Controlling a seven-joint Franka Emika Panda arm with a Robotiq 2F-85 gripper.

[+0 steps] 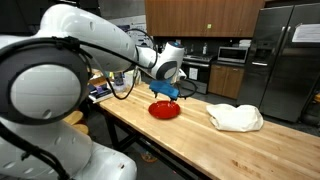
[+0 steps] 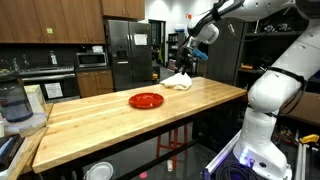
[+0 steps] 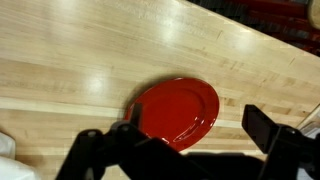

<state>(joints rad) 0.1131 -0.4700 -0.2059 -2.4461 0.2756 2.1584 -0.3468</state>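
A red plate lies flat on the wooden table, and both exterior views show it. My gripper hangs in the air well above the plate and does not touch it. The wrist view looks down on the plate, which sits partly between and beyond the two dark fingers. The gripper is open with nothing in it. In an exterior view it hangs high above the table's far part.
A crumpled white cloth lies on the table beside the plate. Kitchen cabinets, a steel fridge and a microwave stand behind. A blender jug sits at one end of the table.
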